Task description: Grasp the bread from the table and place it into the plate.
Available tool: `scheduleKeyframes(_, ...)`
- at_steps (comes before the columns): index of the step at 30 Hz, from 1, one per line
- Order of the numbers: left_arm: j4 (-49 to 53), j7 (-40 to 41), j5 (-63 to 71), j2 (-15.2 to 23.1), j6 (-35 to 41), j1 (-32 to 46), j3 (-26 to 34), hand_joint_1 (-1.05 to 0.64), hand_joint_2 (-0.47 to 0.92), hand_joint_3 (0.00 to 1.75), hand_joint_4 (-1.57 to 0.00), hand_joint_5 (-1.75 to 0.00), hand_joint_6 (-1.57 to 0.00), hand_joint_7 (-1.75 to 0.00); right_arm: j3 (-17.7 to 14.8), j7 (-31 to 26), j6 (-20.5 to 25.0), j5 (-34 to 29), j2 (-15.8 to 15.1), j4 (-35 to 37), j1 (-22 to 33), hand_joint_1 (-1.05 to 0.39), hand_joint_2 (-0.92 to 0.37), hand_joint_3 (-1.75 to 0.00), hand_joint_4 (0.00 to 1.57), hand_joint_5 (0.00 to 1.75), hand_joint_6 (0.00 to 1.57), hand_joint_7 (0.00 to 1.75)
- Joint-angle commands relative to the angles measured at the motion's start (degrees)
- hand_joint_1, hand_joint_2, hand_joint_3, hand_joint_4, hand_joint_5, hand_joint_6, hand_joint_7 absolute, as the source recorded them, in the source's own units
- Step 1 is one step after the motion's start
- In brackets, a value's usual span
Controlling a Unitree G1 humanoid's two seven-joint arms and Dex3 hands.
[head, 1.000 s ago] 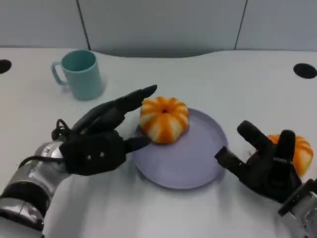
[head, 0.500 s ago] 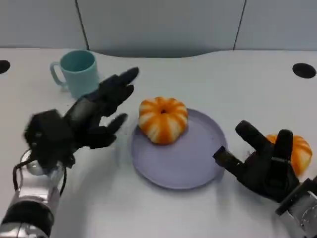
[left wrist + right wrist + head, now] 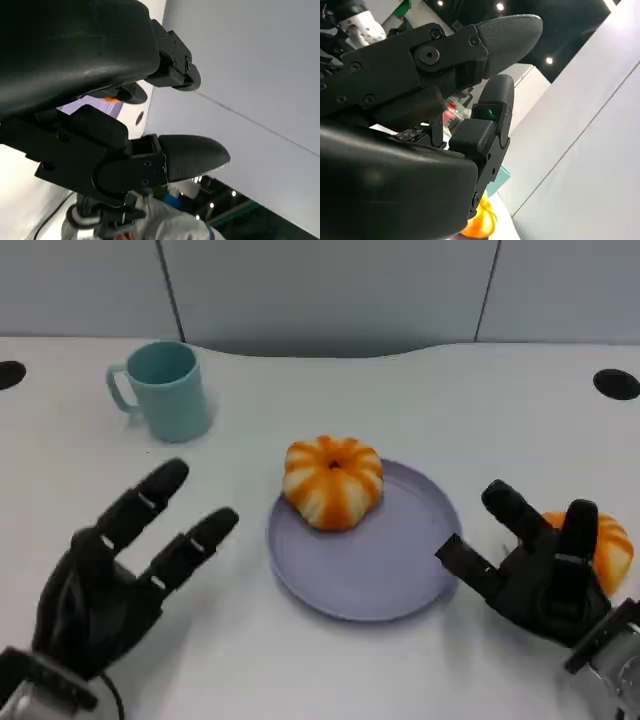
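Observation:
An orange-and-white striped, pumpkin-shaped bread sits on the far-left part of the lavender plate, mid-table. A second, similar bread lies on the table right of the plate, partly behind my right hand. That hand rests near the plate's right rim, fingers spread, holding nothing. My left hand is at the lower left, palm up, fingers apart and empty, well clear of the plate. An orange bread shows in the right wrist view past my fingers. In the left wrist view my fingers are spread.
A teal mug stands at the back left. Dark round holes mark the table at the far left and far right. A grey wall panel runs along the table's far edge.
My left hand has moved away from the bread on the plate and drawn back toward the lower left, fingers open. The right hand has stayed put.

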Motion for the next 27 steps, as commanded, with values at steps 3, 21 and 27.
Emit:
scheduleKeyframes(3,2.71,-1.82,1.98,-1.77,-3.64,1.07,1.41,-1.04,0.92,0.67,-0.56,-0.34,-0.50,-0.13,-1.14,2.12,-0.32,0.40,-2.66,1.91,-1.17,-0.61,-0.87,0.00,0.64,1.35,0.86,0.57)
scheduleKeyframes(21,7.38,-3.66,4.88,-2.17,-4.27,-1.78,1.61,-1.04,0.92,0.66,-0.60,-0.39,-0.56,-0.09,-2.02,5.68,-4.08,-0.44,-3.64,5.52,-1.83,-0.57,-0.88,-0.01,0.60,1.38,0.90,0.47)
scheduleKeyframes(27,8.12,-3.65,5.06,-2.28,-4.54,-2.48,1.94,-1.04,0.92,0.63,-0.59,-0.41,-0.60,-0.10,-2.28,6.95,-5.68,-0.78,-4.22,7.78,-3.21,-0.59,-0.90,-0.01,0.62,1.35,0.90,0.47)
